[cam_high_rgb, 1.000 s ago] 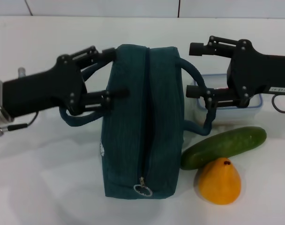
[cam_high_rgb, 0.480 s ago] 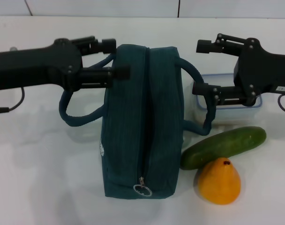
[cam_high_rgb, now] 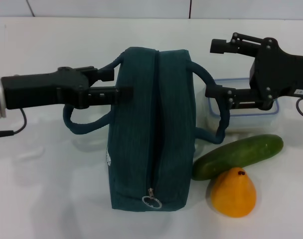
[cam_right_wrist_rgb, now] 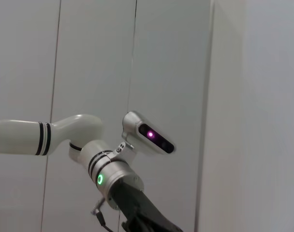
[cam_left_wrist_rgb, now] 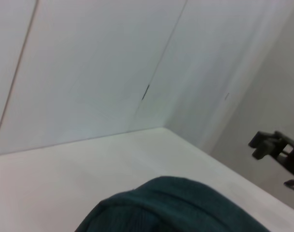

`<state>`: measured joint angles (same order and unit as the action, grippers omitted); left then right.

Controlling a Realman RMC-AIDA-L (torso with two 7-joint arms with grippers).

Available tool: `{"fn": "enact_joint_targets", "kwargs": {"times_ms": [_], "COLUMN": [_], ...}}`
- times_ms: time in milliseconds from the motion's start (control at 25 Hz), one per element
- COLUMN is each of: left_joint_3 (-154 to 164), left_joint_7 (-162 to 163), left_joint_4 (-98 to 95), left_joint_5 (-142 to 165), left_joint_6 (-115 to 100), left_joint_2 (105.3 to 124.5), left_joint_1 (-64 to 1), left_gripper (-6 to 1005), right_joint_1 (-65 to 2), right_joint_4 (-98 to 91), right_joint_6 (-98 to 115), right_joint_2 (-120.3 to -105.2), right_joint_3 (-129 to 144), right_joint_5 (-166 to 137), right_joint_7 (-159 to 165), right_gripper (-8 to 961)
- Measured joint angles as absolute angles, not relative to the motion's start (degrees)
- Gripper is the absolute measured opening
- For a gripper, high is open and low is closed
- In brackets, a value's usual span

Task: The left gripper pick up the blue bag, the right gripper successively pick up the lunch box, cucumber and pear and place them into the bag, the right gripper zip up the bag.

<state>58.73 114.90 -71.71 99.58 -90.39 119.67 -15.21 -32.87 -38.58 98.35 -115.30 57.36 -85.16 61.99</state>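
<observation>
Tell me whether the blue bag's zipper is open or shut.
Open: on the blue bag the zipper line runs open to the ring pull at its near end.

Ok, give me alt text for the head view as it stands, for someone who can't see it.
An unzipped blue bag stands on a white table, with the left gripper at its left handle and the right gripper open above its right handle. Right of the bag sit the lunch box, the cucumber and the pear.

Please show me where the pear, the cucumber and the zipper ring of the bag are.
pear point(cam_high_rgb: 233, 193), head view, middle of its orange body.
cucumber point(cam_high_rgb: 238, 156), head view, middle of its green length.
zipper ring point(cam_high_rgb: 152, 201), head view, on the metal ring at the bag's near end.
</observation>
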Motion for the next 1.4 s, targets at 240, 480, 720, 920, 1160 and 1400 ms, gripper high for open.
{"fn": "enact_joint_targets", "kwargs": {"times_ms": [240,480,720,920,1160,1400], "left_joint_3": [62.86,63.39,61.01,60.74,60.72,60.73], "left_joint_7": [115.37,116.7,114.3,113.58,111.89,110.84], "left_joint_4": [-71.64,-69.55,-65.24,-64.82,-63.71,-61.49], "left_joint_5": [100.58,102.03,100.89,101.05,101.18,100.97], "left_joint_6": [-87.42,-85.95,-86.1,-86.36,-86.06,-85.85], "left_joint_2": [119.76,119.74,119.37,119.17,119.21,119.33], "left_joint_1": [-14.89,-16.31,-18.37,-19.09,-19.6,-21.08], "left_gripper": [853,851,848,812,655,490], "right_joint_1": [-33.02,-32.83,-32.14,-31.26,-30.69,-30.61], "right_joint_4": [-38.59,-38.27,-37.8,-37.73,-35.67,-33.02], "right_joint_6": [98.41,98.0,97.9,97.9,97.88,97.51], "right_joint_2": [-115.47,-115.64,-115.66,-115.6,-115.59,-115.55], "right_joint_3": [57.47,57.59,57.4,57.39,57.38,57.32], "right_joint_5": [-85.16,-85.16,-85.16,-84.39,-82.96,-81.33], "right_joint_7": [61.96,61.9,60.99,60.38,58.26,56.83], "right_gripper": [824,824,825,824,824,825]}}
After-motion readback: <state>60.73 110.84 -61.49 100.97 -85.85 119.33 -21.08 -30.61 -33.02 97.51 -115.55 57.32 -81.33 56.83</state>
